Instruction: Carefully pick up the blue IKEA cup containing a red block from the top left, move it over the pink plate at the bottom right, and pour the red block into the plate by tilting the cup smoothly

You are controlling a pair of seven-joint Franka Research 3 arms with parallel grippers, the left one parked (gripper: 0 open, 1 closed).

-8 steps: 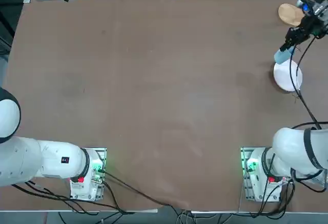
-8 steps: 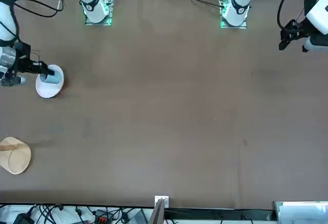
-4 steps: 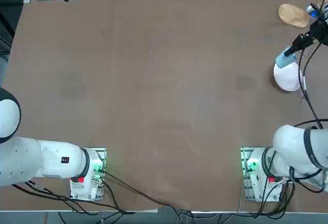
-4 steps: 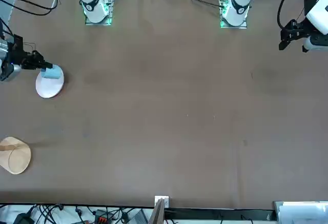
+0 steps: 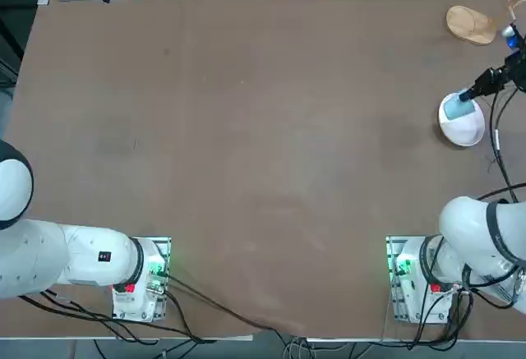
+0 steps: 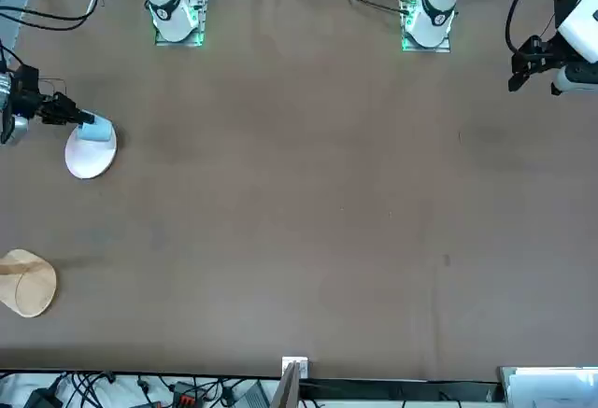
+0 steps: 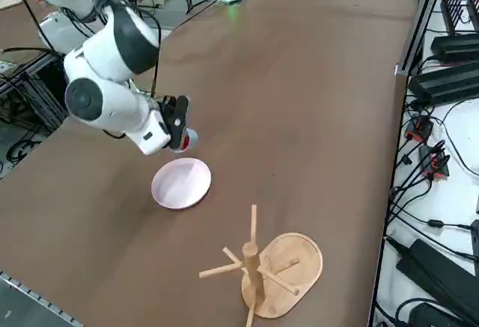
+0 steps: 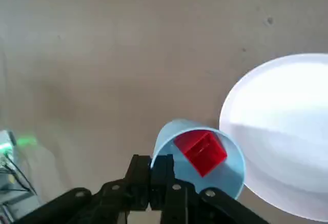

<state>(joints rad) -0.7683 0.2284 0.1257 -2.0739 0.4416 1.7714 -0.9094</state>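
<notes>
right gripper (image 8: 163, 180), fingers (image 8: 165, 168) pinching blue cup (image 8: 205, 165) rim

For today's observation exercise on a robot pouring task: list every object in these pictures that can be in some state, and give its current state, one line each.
blue IKEA cup: held off the table, tilted, mouth open to the wrist camera.
red block: inside the cup, not yet poured.
pink plate: flat on the table, nothing on it.
right gripper: shut on the cup's rim, beside the plate.
wooden mug tree: standing upright on its oval base, pegs bare.
</notes>
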